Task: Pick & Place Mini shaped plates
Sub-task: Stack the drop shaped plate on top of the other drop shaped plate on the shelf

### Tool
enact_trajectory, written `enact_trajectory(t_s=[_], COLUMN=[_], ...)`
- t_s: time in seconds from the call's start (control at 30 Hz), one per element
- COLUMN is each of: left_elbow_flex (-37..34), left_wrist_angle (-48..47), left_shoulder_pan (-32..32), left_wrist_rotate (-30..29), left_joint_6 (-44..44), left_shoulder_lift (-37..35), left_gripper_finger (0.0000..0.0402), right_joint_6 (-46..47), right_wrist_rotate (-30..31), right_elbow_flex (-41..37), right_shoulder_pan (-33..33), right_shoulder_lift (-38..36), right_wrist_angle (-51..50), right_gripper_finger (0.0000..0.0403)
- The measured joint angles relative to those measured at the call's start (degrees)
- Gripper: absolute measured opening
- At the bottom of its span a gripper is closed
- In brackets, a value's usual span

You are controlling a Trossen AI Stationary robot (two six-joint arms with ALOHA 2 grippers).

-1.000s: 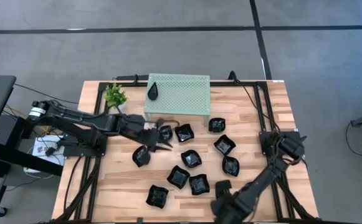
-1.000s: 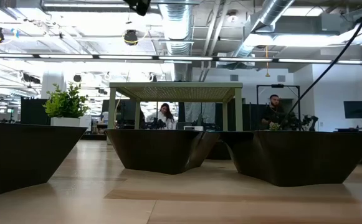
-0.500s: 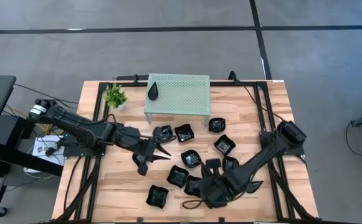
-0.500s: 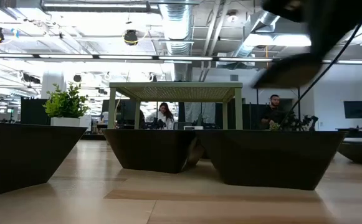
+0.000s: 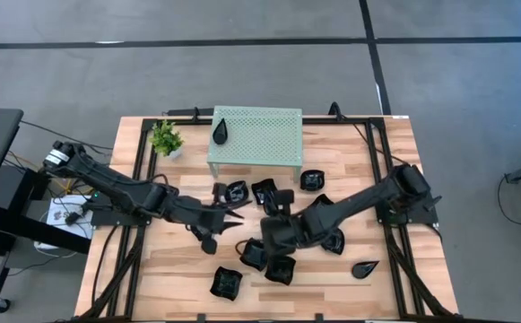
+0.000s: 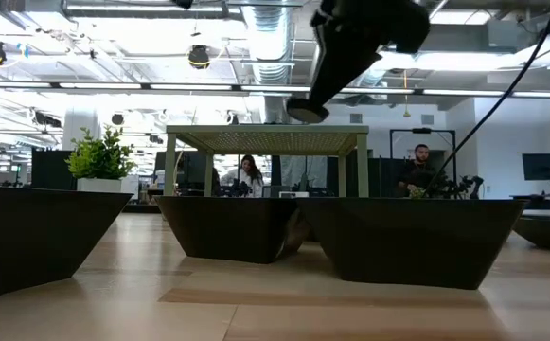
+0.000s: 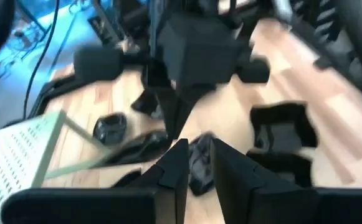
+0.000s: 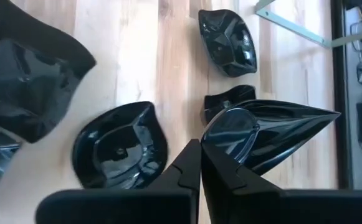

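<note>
Several small glossy black plates point(image 5: 256, 256) of different shapes lie on the wooden table, and one point(image 5: 221, 133) rests on the green perforated rack point(image 5: 256, 135). My right gripper point(image 8: 200, 163) hangs over the middle of the table, shut on a teardrop-shaped plate point(image 8: 261, 134), which shows in the high view as the raised plate point(image 5: 282, 196). In the low view that gripper point(image 6: 317, 95) is high above the table. My left gripper point(image 5: 231, 215) reaches in from the left beside the plates near the rack; its wrist view is blurred. My right gripper pinches the teardrop plate by its rim point(image 8: 221, 146), at the rounded end opposite the point, between its two fingers. The plate is lifted clear of the table and hangs at the fingertips point(image 6: 308, 112), above the plates lying below it.
A small potted plant point(image 5: 165, 137) stands left of the rack. Another teardrop plate point(image 5: 363, 267) lies alone near the right near corner. Black frame rails point(image 5: 139, 161) run along the table's sides. People sit in the room behind the table point(image 6: 251, 175).
My right arm has swung from the table's near edge up and toward the far left, to the middle of the table, carrying the teardrop plate in the air. My left gripper has drawn back a little from the rack toward the near edge.
</note>
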Motion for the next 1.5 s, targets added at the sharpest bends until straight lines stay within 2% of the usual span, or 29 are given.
enact_trajectory(t_s=[0.23, 0.43, 0.53, 0.73, 1.1, 1.5], left_elbow_flex=[-3.4, -4.0, -4.0, -4.0, -4.0, -4.0], left_wrist_angle=[3.3, 10.6, 13.6, 14.8, 14.1, 12.1], left_shoulder_pan=[1.1, 2.7, 3.2, 4.1, 5.2, 5.2], left_wrist_rotate=[0.0, 0.7, 0.7, -0.1, -1.2, -1.9], left_joint_6=[0.1, 6.3, 9.1, 9.2, 8.5, 6.9], left_shoulder_lift=[2.4, 9.2, 12.0, 14.1, 14.2, 14.2], left_gripper_finger=[0.0099, 0.0129, 0.0134, 0.0125, 0.0079, 0.0091], right_joint_6=[-4.8, -11.9, -13.8, -17.9, -18.1, -18.0], right_wrist_rotate=[-0.6, -10.6, -11.7, -11.5, -11.2, -9.9], right_elbow_flex=[0.0, 0.0, 0.0, 0.0, 0.0, 0.0], right_shoulder_pan=[-3.5, -4.5, -4.4, -4.5, -4.5, -4.3], right_shoulder_lift=[0.0, 0.0, 0.0, 0.0, 0.0, 0.0], right_wrist_angle=[1.1, 8.0, 9.8, 11.0, 12.2, 12.0], right_gripper_finger=[0.0002, 0.0001, 0.0001, 0.0001, 0.0001, 0.0001])
